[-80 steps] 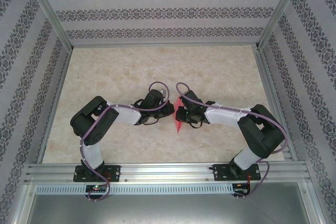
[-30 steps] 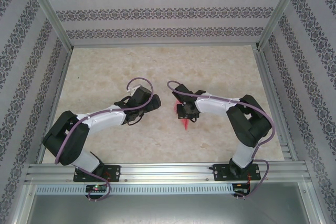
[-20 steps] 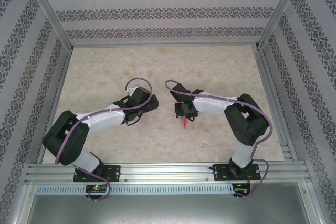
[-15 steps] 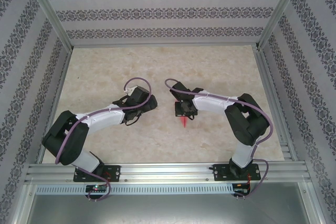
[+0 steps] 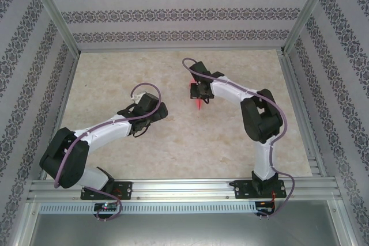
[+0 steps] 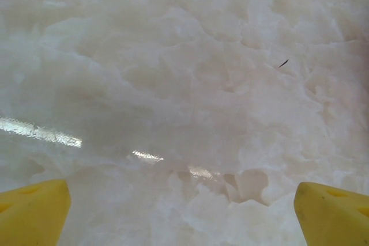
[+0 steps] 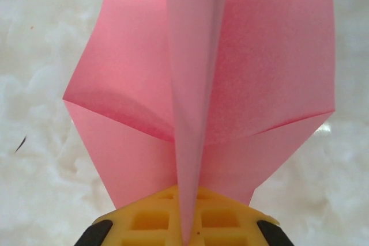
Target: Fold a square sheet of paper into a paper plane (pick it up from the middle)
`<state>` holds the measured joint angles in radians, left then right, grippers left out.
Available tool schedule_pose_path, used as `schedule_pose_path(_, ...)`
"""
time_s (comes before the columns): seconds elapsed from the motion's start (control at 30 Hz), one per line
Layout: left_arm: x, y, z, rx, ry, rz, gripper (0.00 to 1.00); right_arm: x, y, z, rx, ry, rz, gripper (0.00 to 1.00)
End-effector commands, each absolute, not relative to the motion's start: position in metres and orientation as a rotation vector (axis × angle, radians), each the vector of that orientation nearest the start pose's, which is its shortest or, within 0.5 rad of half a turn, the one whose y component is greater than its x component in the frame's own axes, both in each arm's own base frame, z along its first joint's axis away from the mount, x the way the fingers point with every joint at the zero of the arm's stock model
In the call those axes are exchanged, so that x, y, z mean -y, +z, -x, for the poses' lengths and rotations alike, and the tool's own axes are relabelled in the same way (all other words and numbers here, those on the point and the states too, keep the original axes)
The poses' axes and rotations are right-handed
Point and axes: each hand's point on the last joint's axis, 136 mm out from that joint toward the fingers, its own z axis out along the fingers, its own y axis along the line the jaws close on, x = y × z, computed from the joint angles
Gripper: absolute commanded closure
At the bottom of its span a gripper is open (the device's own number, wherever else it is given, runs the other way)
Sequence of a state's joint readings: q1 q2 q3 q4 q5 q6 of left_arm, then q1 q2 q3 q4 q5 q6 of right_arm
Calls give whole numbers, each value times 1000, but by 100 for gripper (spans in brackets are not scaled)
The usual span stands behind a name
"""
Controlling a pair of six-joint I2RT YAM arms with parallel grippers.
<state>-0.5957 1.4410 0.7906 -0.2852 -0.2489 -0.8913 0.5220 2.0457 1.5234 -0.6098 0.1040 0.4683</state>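
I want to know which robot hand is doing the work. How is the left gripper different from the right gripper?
The left gripper is wide open; the right gripper is shut on the paper plane. The left gripper holds nothing, with bare table under it; the right gripper has pink paper sticking out. The right gripper reaches farther across the table than the left gripper. Both have yellow fingers.

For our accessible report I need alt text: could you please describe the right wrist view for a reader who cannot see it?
A pink folded paper plane is pinched by its centre fold between the shut yellow fingers at the bottom edge. Its two wings spread left and right over a pale marbled table.
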Motion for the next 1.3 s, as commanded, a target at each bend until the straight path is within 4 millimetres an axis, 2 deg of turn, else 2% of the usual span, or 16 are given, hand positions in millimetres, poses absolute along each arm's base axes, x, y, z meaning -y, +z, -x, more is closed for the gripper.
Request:
schedule_pose_path(0.0,160,81,-320,-2459,-293,451,0,-228,49,-444,-2703,130,95,94)
schedule_pose_path(0.2,162,81,-321,-2464,-294,440,0,-225,25,-451,-2750,89,108,92)
schedule_pose_path(0.43,163,79,-321,-2471,-300,444,0,-224,-2,-444,-2814,69,94,88)
schedule_pose_path(0.53,164,78,-321,-2475,-302,440,0,-222,-5,-443,-2826,59,85,87)
schedule_pose_path(0.6,164,79,-321,-2475,-301,436,0,-223,1,-445,-2815,62,84,86)
schedule_pose_path(0.7,164,84,-323,-2467,-296,423,0,-225,29,-450,-2771,89,77,81)
schedule_pose_path(0.87,155,104,-327,-2426,-232,399,0,-230,105,-454,-2646,189,47,58)
schedule_pose_path(1.0,139,128,-332,-2374,-107,352,0,-221,162,-448,-2540,264,-4,37)
schedule_pose_path(1.07,130,141,-335,-2338,-49,323,0,-208,184,-443,-2487,283,-45,30)
schedule_pose_path(1.13,118,154,-338,-2296,-2,299,0,-185,205,-437,-2419,261,-102,21)
schedule_pose_path(1.23,92,170,-342,-2224,62,310,0,-133,231,-428,-2299,132,-204,2)
schedule_pose_path(1.27,82,176,-342,-2198,81,325,0,-115,231,-422,-2274,84,-231,2)
